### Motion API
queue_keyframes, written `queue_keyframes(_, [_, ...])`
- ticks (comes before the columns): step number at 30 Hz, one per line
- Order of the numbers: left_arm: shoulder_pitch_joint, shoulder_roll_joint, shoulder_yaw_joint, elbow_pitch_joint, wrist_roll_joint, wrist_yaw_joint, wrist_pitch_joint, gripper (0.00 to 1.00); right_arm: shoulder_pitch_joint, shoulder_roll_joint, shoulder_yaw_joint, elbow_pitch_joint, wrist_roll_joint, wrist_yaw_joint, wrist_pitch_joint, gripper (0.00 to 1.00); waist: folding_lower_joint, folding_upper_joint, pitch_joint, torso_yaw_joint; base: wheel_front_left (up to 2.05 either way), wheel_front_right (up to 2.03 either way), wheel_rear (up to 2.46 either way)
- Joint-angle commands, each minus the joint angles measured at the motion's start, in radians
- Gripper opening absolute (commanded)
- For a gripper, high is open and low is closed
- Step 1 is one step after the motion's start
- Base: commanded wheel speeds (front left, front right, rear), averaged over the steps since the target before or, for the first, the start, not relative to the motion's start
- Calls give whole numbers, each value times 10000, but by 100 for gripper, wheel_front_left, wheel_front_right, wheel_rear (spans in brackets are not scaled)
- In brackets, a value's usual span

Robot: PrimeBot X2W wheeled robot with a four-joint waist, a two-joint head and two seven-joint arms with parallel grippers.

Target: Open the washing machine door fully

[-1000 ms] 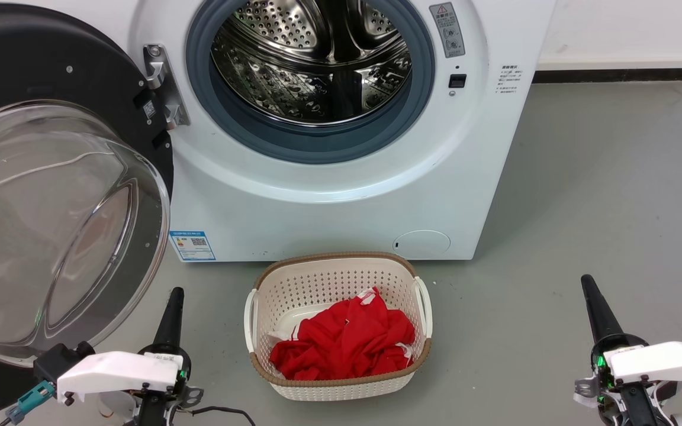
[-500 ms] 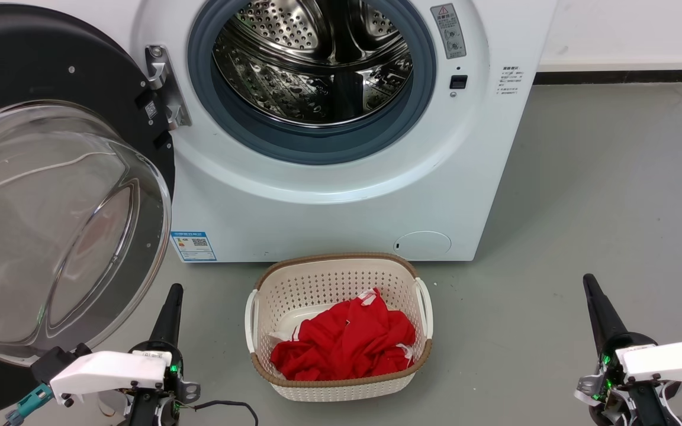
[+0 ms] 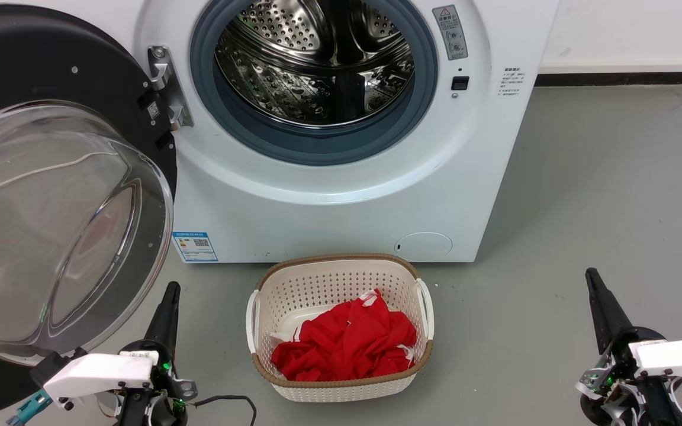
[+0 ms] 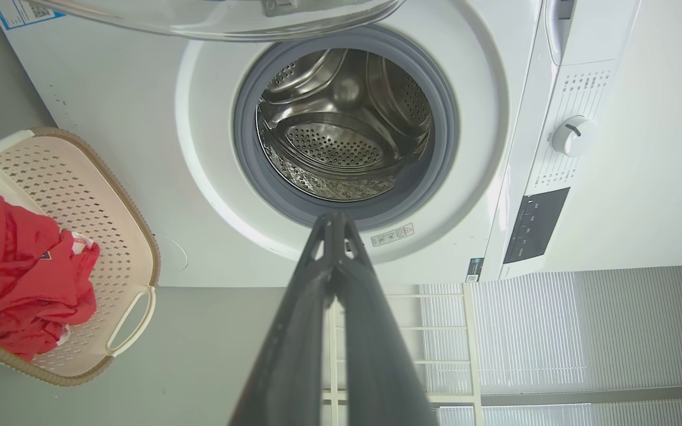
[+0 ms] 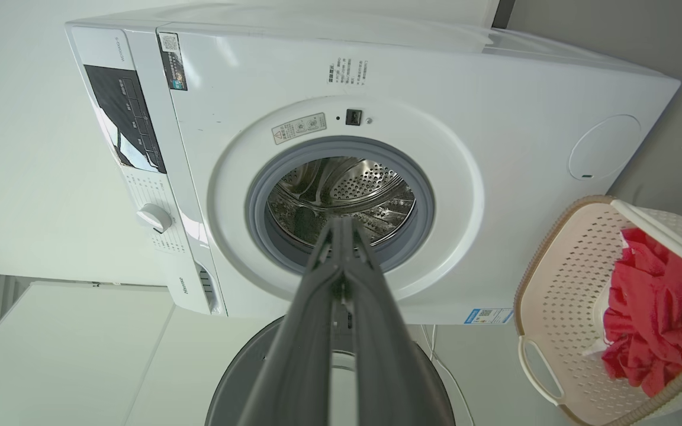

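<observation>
The washing machine door (image 3: 51,195), a big black disc with a bulging clear glass bowl, stands swung wide open at the left of the head view, hung on a metal hinge (image 3: 163,83). Its glass edge (image 4: 222,18) crosses the top of the left wrist view, and its grey rim (image 5: 240,378) sits low in the right wrist view. The steel drum (image 3: 317,65) lies open behind a grey-blue rubber ring. My left gripper (image 3: 170,291) is shut just below the door's glass, holding nothing. My right gripper (image 3: 591,276) is shut at the lower right, far from the door.
A cream basket (image 3: 341,272) with red cloth (image 3: 347,343) stands on the grey floor in front of the white washing machine (image 3: 329,207). A small round white flap (image 3: 422,244) sits low on its front. Open floor (image 3: 601,189) lies to the right.
Both gripper tips have moved slightly up the head view. The whole scene has shifted a few pixels, so the camera moved a little. The door keeps its place.
</observation>
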Motion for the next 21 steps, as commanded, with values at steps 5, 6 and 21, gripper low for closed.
queue_keyframes(5, [-98, -37, 147, 23, -848, -156, 230, 0, -142, -8, -107, 31, 865, -3, 244, 0, 0, 0, -19, 20, 0, 0, 0])
queue_keyframes(6, [-98, -39, 156, 25, -915, -160, 234, 0, -147, -7, -114, 34, 935, -3, 253, 0, 0, 0, -21, 22, 0, 0, 0])
queue_keyframes(21, [-90, -42, 168, 29, -1010, -180, 272, 0, -139, 15, -143, 36, 1005, -3, 306, 0, 0, 0, -25, 26, 0, 0, 0])
